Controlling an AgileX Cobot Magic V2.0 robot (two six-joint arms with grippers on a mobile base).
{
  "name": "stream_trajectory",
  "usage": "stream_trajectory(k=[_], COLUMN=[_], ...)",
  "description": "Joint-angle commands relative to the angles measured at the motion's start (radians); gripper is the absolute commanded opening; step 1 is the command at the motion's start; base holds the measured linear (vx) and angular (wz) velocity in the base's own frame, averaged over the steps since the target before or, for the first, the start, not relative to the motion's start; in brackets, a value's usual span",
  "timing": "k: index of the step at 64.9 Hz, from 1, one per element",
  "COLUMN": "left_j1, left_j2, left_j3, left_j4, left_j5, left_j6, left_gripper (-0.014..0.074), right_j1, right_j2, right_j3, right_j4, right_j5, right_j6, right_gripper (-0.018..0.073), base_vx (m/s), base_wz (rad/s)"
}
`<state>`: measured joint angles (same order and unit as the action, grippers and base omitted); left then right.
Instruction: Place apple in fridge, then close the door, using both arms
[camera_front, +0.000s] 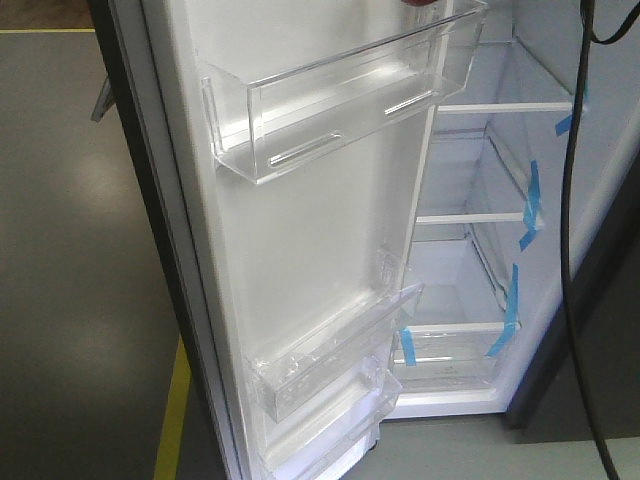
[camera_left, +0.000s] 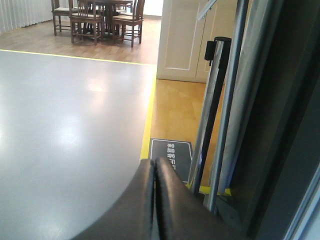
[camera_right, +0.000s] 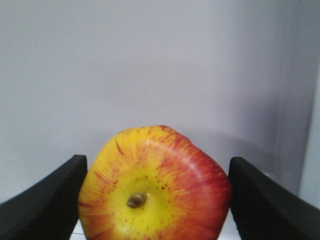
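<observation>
Currently on the placing step: the right end effector looks clamped on the apple, one black finger against each flank, stem dimple facing the camera. A plain white wall fills the view behind it, so I judge the apple is at the open door's inner face, by its top bin. The apple's underside is cut off, so I cannot tell whether it rests in the bin.

The left end effector is clenched on nothing, fingers pressed together. It sits low at the outer side of the door, near its edge.

Next move calls for lowering the apple into the door's top clear bin, letting go and pulling the right arm straight out. Only then should the left arm push the door. Swinging early would likely catch the right arm.

Door stands wide open, white inner face with clear bins. Shelves carry blue tape at the right side. A black cable hangs in front of the fridge.

Room: glossy grey floor, yellow line, then wood flooring, a dark mat, a black post, and chairs far off.
</observation>
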<state>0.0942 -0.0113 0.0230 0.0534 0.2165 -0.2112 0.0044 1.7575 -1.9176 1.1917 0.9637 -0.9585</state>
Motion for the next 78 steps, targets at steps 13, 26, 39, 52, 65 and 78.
stream_trajectory(k=[13, 26, 39, 52, 65, 78], left_j1=[-0.005, -0.005, -0.005, -0.005, -0.005, -0.005], left_j2=[-0.016, -0.016, -0.016, -0.016, -0.016, -0.016], left_j3=[0.030, 0.030, 0.030, 0.029, 0.023, 0.023], left_j4=[0.001, 0.001, 0.001, 0.000, -0.021, -0.199], left_j5=[-0.073, -0.073, -0.074, -0.081, -0.120, -0.280], left_j6=[-0.003, -0.003, -0.003, -0.004, -0.014, -0.071], left_gripper=[-0.0005, -0.0005, -0.0006, -0.0006, -0.0006, -0.0006], right_j1=[-0.001, -0.001, -0.001, -0.002, -0.004, -0.004], right_j2=[-0.044, -0.044, -0.047, -0.075, -0.134, -0.206], right_j3=[-0.034, -0.034, -0.034, -0.034, -0.034, -0.033], right_j4=[0.062, 0.062, 0.081, 0.108, 0.103, 0.049], right_j5=[-0.046, -0.053, -0.046, -0.013, 0.044, 0.095], right_j6=[-0.007, -0.007, -0.006, -0.006, -0.006, 0.000], right_gripper=[0.0606, 0.0593, 0.0526, 0.0320, -0.0004, -0.0005], base_vx=[0.00, 0.00, 0.00, 0.00, 0.00, 0.00], base_wz=[0.00, 0.00, 0.00, 0.00, 0.00, 0.00])
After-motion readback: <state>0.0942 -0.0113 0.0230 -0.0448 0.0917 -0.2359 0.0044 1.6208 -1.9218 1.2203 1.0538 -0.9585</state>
